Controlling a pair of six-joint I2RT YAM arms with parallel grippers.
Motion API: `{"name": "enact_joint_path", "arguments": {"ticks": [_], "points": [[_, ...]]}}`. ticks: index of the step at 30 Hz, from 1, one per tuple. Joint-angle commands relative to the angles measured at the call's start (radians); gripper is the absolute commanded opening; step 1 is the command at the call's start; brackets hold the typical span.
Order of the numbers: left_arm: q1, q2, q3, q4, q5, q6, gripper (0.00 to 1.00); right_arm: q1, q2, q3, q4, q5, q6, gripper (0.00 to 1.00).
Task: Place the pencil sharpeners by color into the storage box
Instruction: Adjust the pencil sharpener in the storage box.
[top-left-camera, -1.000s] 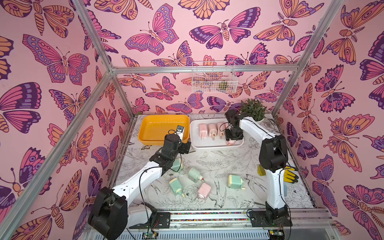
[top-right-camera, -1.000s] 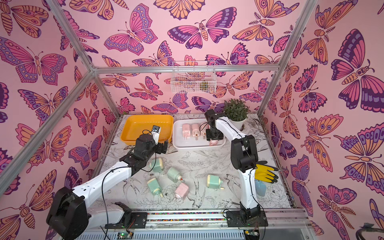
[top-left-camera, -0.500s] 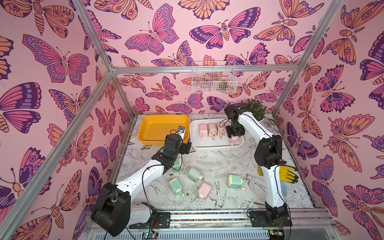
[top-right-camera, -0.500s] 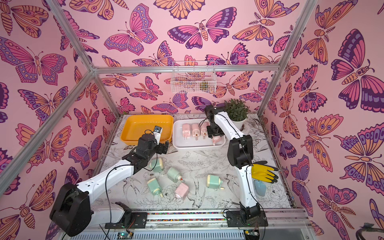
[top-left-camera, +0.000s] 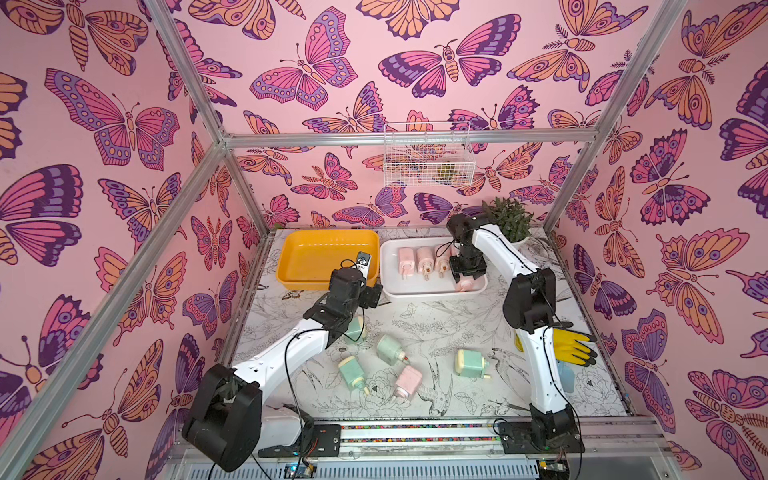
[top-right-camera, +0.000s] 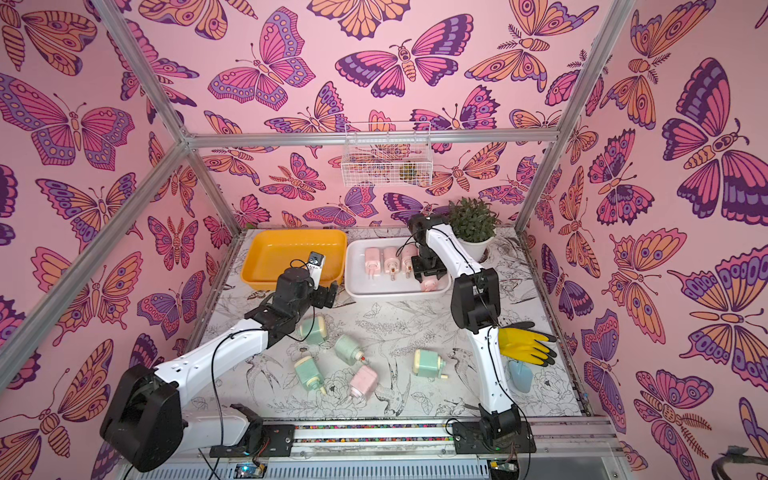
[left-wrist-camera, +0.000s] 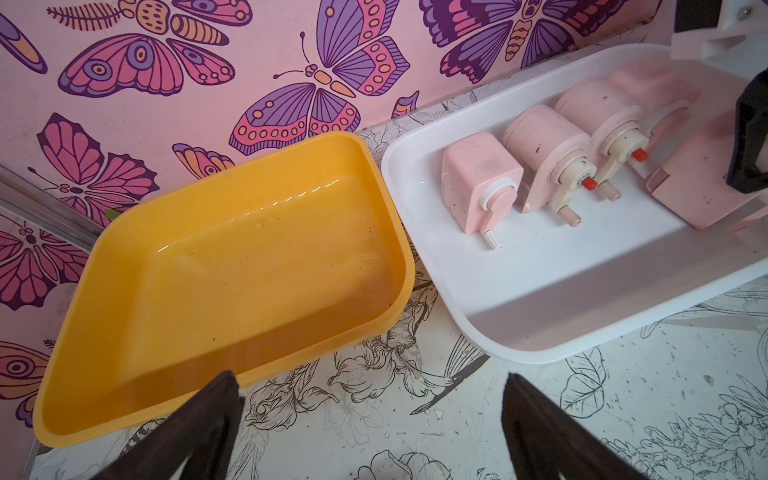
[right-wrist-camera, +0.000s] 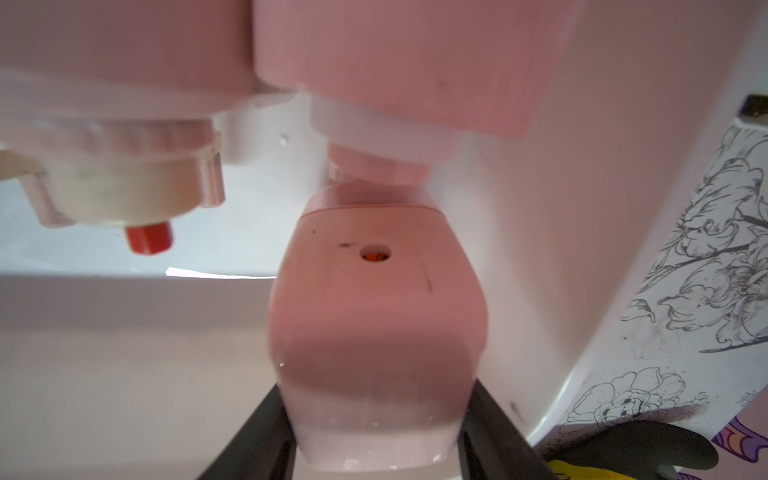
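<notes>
Pink sharpener (right-wrist-camera: 376, 332) still clamped in right jaws, shifted slightly over white tray (top-left-camera: 432, 291); left jaws wide.

The white tray (top-left-camera: 432, 291) holds 5 pink sharpeners (top-left-camera: 405, 262). In front of it lie 4 green sharpeners (top-left-camera: 469, 363) and 1 pink one. Beside it sits 1 yellow tray (top-left-camera: 291, 253).

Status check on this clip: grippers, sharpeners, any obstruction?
Right gripper shut on pink sharpener over white tray. Left gripper open, empty, near yellow tray. Nothing in the way.
</notes>
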Motion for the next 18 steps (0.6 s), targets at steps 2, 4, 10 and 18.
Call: {"name": "enact_joint_path", "arguments": {"ticks": [2, 4, 10, 18], "points": [[-0.001, 0.005, 0.013, 0.001, -0.016, 0.011, 1.00, -0.010, 0.004, 0.050, -0.064, -0.014, -0.013, 0.24], [0.000, 0.006, 0.012, 0.002, -0.017, 0.012, 1.00, -0.010, -0.006, 0.032, -0.078, -0.022, -0.015, 0.24], [-0.002, 0.014, 0.014, 0.007, -0.027, 0.010, 1.00, -0.010, -0.009, -0.067, -0.064, -0.032, -0.011, 0.24], [-0.002, 0.016, 0.011, 0.006, -0.028, 0.009, 1.00, -0.011, 0.056, 0.033, -0.060, -0.020, 0.011, 0.32]]}}
